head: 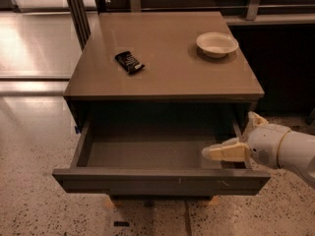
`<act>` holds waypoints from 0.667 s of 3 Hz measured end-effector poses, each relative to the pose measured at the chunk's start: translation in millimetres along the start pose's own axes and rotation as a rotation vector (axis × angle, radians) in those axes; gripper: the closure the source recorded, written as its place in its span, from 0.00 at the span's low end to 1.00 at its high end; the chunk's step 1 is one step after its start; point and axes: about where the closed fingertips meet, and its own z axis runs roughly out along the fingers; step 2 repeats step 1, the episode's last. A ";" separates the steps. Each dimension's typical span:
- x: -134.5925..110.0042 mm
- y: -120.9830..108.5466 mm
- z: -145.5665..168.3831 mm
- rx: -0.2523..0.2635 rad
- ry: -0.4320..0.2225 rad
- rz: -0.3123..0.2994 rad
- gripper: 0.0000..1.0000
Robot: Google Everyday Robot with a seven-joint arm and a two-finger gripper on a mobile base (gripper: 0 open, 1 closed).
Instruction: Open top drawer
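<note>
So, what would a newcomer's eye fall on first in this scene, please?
The top drawer, pulled wide open, fills the foreground. The robot's pale gripper reaches in at its right side. On the cabinet top, a white bowl sits back right and a small black packet left of centre.
</note>
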 end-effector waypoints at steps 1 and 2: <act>0.0 0.0 0.0 0.000 0.000 0.000 0.00; 0.0 0.0 0.0 0.000 0.000 0.000 0.00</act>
